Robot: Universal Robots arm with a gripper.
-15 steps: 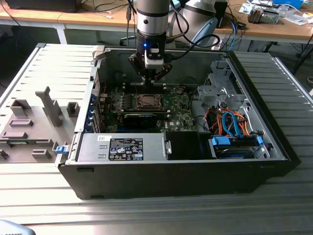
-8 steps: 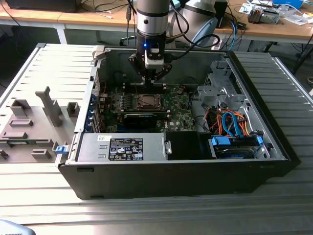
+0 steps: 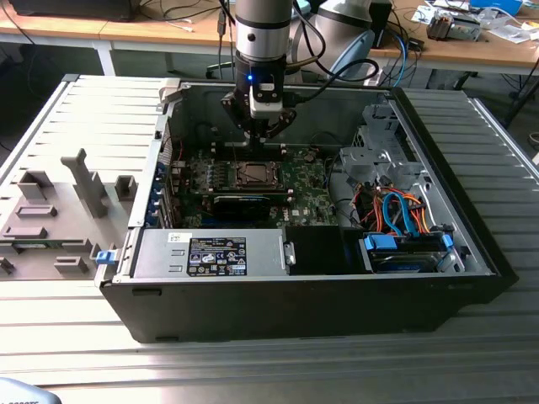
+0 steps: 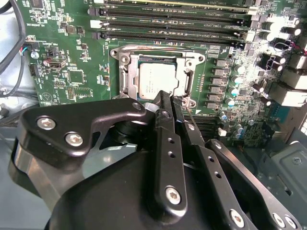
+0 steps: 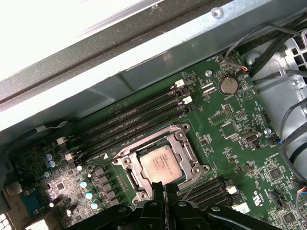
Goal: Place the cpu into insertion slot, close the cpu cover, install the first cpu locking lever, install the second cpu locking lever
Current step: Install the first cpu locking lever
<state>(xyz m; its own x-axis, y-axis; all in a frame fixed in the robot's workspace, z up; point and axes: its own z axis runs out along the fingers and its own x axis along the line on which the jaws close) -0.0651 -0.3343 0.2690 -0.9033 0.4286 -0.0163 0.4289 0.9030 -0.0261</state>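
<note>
Now silvery square cpu (image 5: pixel 161 165), tool (image 5: pixel 164 188) near

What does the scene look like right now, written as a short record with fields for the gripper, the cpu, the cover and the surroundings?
gripper: gripper shut, fingertips at the socket's edge in both wrist views, holding nothing visible
cpu: cpu lies flat in the insertion slot, silvery top up
cpu cover: cpu cover down around the chip, framing it
board: green motherboard with long black memory slots beside the socket
enclosure: open computer case lying on a ribbed metal table
</note>
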